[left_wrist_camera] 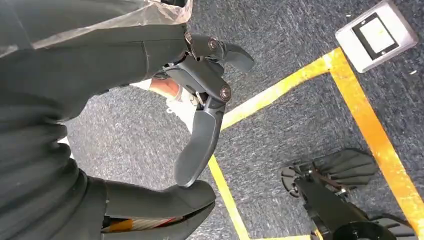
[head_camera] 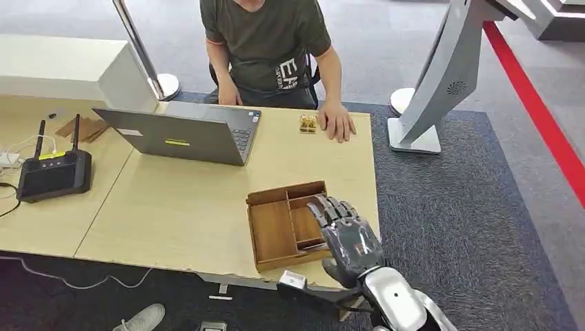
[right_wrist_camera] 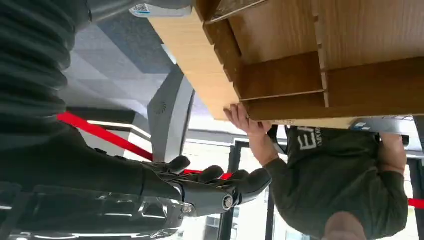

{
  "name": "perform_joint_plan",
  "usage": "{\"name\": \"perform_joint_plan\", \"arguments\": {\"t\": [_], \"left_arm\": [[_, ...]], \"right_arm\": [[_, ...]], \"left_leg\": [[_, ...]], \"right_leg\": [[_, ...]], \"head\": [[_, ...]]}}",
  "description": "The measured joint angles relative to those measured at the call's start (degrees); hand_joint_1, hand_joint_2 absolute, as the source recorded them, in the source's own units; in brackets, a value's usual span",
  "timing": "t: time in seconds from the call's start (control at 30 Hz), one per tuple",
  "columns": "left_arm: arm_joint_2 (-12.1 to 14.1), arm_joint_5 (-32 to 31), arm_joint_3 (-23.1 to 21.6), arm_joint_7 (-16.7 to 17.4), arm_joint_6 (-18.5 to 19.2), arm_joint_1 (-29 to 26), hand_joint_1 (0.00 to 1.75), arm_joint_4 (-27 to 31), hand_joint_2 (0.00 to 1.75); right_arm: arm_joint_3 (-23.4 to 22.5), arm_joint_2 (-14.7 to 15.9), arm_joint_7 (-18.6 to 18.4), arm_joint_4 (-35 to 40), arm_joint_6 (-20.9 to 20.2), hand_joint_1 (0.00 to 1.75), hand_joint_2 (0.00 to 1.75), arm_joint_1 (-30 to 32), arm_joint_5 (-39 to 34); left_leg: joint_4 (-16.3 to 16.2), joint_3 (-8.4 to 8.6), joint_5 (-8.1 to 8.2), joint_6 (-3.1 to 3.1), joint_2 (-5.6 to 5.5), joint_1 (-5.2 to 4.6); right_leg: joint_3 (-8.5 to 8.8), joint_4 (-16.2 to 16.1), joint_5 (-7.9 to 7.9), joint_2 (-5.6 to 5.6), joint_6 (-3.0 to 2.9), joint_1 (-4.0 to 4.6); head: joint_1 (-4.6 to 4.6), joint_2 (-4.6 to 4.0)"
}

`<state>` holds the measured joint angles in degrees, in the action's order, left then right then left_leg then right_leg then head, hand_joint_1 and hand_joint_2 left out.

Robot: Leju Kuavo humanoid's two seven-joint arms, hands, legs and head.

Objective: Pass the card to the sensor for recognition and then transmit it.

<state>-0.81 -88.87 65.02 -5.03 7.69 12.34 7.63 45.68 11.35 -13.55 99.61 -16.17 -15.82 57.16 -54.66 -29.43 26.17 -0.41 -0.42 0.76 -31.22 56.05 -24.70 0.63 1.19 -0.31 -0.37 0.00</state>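
Observation:
A wooden tray (head_camera: 286, 192) with several compartments sits near the table's front right corner. My right hand (head_camera: 345, 231) hovers over the tray's right compartments with its fingers spread, holding nothing and hiding what lies under it. From the right wrist, the fingers (right_wrist_camera: 212, 182) stretch out bare next to the tray (right_wrist_camera: 300, 75). A small gold-coloured object (head_camera: 308, 123) lies at the far table edge beside a person's hand (head_camera: 338, 124). My left hand (left_wrist_camera: 205, 85) hangs over the carpet with loosely bent fingers and nothing in them.
A person sits across the table with one hand (right_wrist_camera: 245, 120) on its edge. A grey laptop (head_camera: 186, 134) stands in the middle and a black box with antennas (head_camera: 54, 172) at the left. A white stand (head_camera: 441, 76) rises off the table's far right corner.

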Motion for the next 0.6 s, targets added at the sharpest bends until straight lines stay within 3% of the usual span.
{"name": "perform_joint_plan", "arguments": {"t": [0.6], "left_arm": [[0.0, 0.18, 0.0, 0.02, 0.0, -0.18, 0.0, 0.0, 1.75]], "right_arm": [[1.53, -3.19, 0.18, -7.35, 0.07, 0.0, 1.75, -0.88, 0.15]], "left_leg": [[0.0, 0.01, 0.0, 0.0, 0.0, 0.0]], "right_leg": [[0.0, 0.0, 0.0, 0.0, 0.0, 0.0]], "head": [[0.0, 0.0]]}}
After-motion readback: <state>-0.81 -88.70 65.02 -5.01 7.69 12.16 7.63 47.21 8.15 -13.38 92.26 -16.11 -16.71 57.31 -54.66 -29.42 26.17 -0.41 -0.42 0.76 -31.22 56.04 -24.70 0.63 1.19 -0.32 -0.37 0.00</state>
